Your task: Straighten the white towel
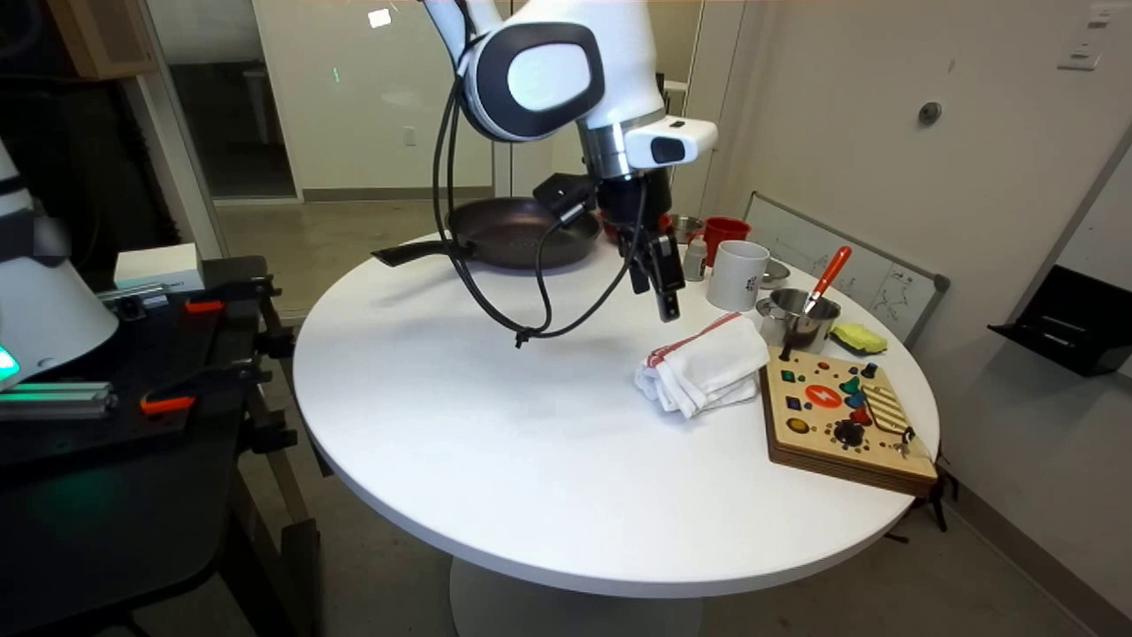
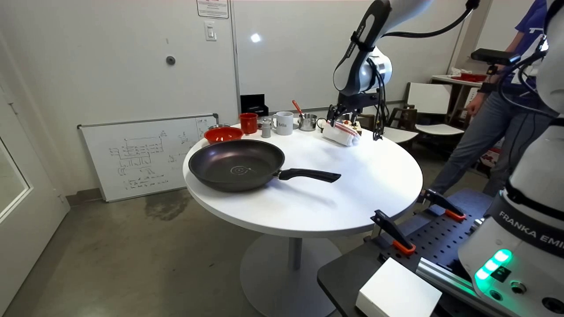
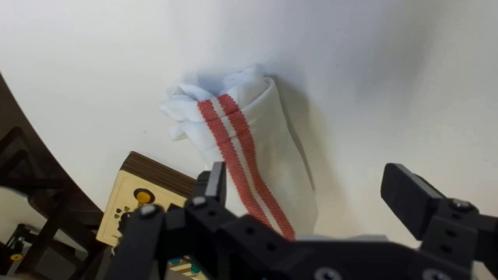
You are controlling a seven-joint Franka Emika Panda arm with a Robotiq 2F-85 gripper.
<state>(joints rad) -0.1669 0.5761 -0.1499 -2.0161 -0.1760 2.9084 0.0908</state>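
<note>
White cloth towel w/ red stripes (image 1: 703,364) rumpled on round white tabletop (image 1: 495,460), beside flat wooden button board (image 1: 827,420) at edge. Black two-finger hand (image 3: 305,175) above it, fingers apart; prob. best pinch rumpled end lightly, pull slowly.

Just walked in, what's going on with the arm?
A Franka arm looks set to straighten the white towel. Its gripper hangs open near it, above the round table, holding nothing. The towel lies folded, one end rumpled, beside a wooden panel of knobs. A person stands off to the side in an exterior view.
</note>
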